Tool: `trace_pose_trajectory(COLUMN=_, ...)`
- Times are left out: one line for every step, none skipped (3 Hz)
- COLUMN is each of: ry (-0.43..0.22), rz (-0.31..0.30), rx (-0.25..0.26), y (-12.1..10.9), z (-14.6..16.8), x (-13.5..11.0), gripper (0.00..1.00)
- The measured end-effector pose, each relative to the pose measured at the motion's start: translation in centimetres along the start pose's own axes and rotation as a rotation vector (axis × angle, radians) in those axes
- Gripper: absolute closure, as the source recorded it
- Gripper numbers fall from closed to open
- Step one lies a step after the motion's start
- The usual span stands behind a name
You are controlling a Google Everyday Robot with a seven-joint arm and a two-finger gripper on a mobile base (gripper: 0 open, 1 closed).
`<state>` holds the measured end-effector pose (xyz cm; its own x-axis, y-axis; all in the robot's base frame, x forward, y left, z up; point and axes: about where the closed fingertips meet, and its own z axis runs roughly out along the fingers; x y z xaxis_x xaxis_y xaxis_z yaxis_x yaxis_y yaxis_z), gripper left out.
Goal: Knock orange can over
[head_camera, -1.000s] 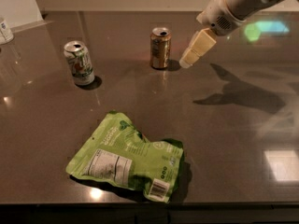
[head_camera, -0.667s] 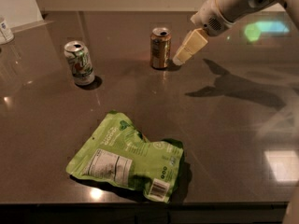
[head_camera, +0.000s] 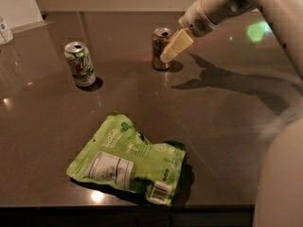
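Orange can [head_camera: 158, 47] stands straight up at the far side of the table [head_camera: 227, 126], a bit right of the middle, so it has not been knocked over yet. The table is dark and shiny. The robot's big white arm [head_camera: 222, 4] reaches in from the far right and points down at that can. Near the front edge lies a flat green bag [head_camera: 128, 160], well apart from the can. A green-and-white can [head_camera: 79, 64] stands to the far left, also upright, and it is not the one to tip. The gripper [head_camera: 165, 57] is right at the orange can's right side, about halfway up it. Its two pale fingers are wide open, holding nothing. I cannot tell if the tip is touching the can or is just beside it. I think the reaching part is done and the push to the left is what is left.
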<state>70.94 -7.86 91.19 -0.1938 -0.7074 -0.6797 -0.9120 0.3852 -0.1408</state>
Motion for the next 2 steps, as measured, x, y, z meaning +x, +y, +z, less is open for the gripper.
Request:
trace_pose_trajectory(ry=-0.014, rz=0.025, rx=-0.023, y=-0.45, z=1.83, x=-0.57, gripper=0.01)
trace_pose_trajectory(ry=-0.017, rz=0.039, rx=-0.033, y=-0.61, z=2.64, x=-0.82, gripper=0.23)
